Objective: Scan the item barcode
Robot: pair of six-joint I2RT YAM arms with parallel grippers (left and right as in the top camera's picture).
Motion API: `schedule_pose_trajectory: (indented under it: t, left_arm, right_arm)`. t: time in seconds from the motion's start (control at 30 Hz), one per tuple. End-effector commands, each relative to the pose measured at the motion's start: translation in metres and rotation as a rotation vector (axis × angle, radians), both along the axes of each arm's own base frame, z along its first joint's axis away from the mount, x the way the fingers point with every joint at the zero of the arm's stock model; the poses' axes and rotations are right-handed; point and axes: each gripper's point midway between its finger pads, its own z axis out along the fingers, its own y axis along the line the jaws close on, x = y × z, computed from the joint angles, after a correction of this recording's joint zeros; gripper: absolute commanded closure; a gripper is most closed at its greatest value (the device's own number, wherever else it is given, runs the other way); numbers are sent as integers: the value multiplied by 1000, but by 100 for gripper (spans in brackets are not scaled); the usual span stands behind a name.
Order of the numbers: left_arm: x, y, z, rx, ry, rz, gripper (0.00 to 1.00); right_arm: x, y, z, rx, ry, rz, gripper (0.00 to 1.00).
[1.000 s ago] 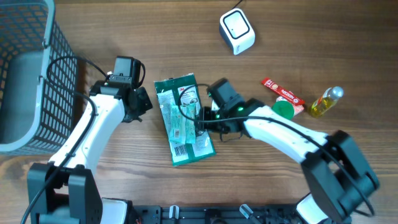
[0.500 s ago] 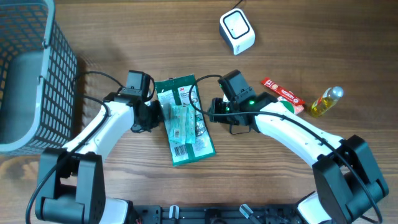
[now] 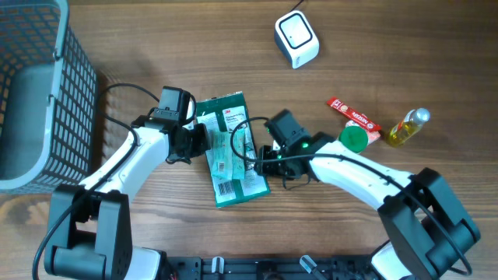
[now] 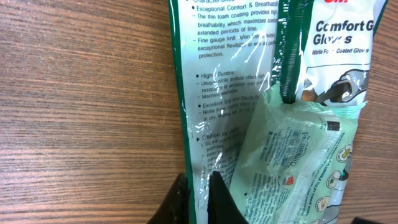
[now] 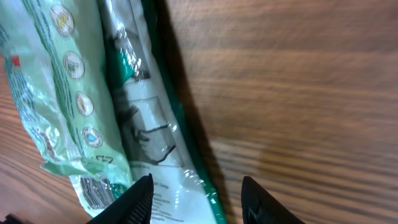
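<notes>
The item, a green glove package (image 3: 237, 117), lies flat at the table's middle with a pale green wipes pack (image 3: 226, 159) on top of it. That pack carries a barcode (image 3: 226, 187) near its front end. My left gripper (image 3: 198, 141) is shut and empty over the package's left edge. In the left wrist view the dark fingers (image 4: 219, 202) are closed together over the clear film of the package (image 4: 236, 93). My right gripper (image 3: 261, 155) is open at the package's right edge. In the right wrist view that green edge (image 5: 186, 168) runs between the two spread fingertips (image 5: 142, 198). The white scanner (image 3: 296, 39) stands at the back.
A grey wire basket (image 3: 39, 93) fills the left side. To the right lie a red packet (image 3: 354, 118), a green cap (image 3: 354, 138) and a small yellow bottle (image 3: 408, 127). Black cables loop over both arms near the package.
My left gripper moved right onto the package's left edge and stayed there. My right gripper pulled away to the upper right, then came back down to the right edge, its jaws slightly narrower.
</notes>
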Motion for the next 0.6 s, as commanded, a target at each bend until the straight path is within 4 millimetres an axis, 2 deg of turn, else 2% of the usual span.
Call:
schedule_pose_trajectory:
  t: [0.0, 0.17, 0.33, 0.43, 0.57]
  left_arm:
    - [-3, -3, -3, -4, 5, -33, 96]
    - [-3, -3, -3, -4, 4, -33, 96]
    - [-2, -2, -4, -1, 4, -32, 96]
    - [-2, -2, -4, 1, 2, -36, 96]
    - [-3, -2, -4, 2, 1, -43, 96]
  right_arm:
    - [-19, 11, -7, 14, 67, -13, 54]
    - [-35, 39, -1, 74, 52, 75, 54]
    - [-39, 48, 2, 92, 32, 102, 55]
    - [-21, 47, 4, 99, -25, 73, 54]
    - [2, 26, 4, 86, -48, 30, 60]
